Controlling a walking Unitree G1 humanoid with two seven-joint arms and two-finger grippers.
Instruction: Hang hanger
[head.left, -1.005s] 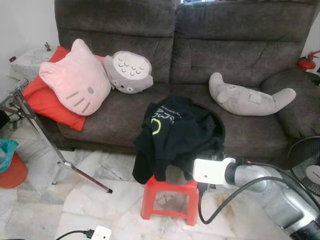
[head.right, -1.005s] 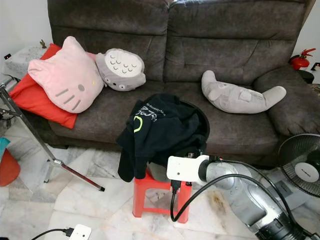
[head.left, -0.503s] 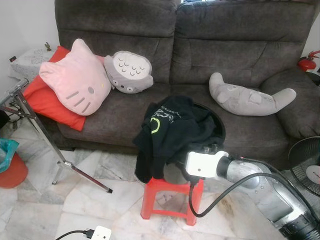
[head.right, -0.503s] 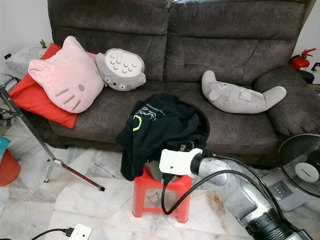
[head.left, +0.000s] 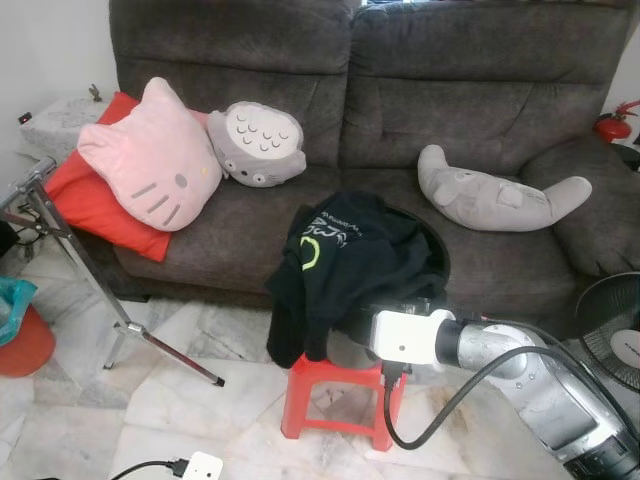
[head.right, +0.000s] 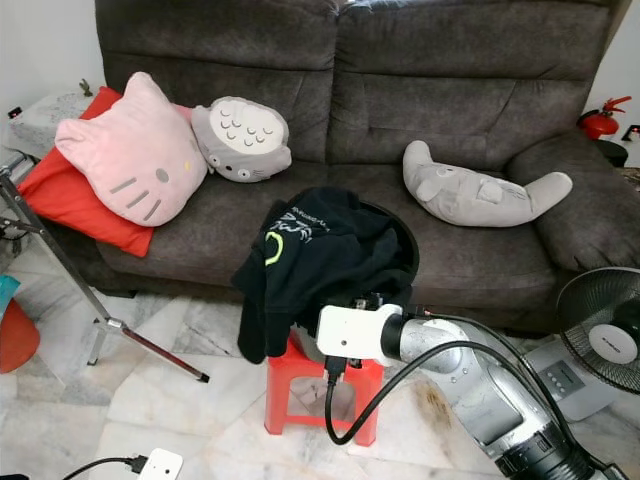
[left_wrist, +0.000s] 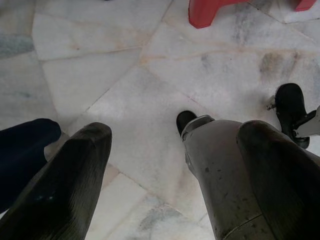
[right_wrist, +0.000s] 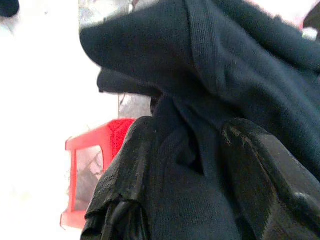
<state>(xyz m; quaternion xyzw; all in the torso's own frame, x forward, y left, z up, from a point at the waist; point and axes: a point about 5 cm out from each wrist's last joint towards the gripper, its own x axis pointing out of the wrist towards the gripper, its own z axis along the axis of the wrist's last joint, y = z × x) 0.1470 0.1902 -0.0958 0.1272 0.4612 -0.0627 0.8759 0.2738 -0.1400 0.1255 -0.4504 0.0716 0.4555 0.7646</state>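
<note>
Reaching low over the marble floor (head.left: 200, 400), the right gripper (right_wrist: 192, 165) has its fingers (right_wrist: 255, 170) spread around a fold of the black shirt (head.left: 350, 260) heaped on the red stool (head.left: 340, 395). The shirt's green and white print is too small to read. No hanger can be made out. The left gripper (left_wrist: 170, 165) hangs open above the floor. Behind, plush cushions (head.left: 150, 155) lie on the grey sofa (head.left: 480, 100).

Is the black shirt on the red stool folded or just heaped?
Heaped. The black shirt lies bunched over the red stool, a sleeve hanging off its edge; the right gripper has fabric between its fingers.
</note>
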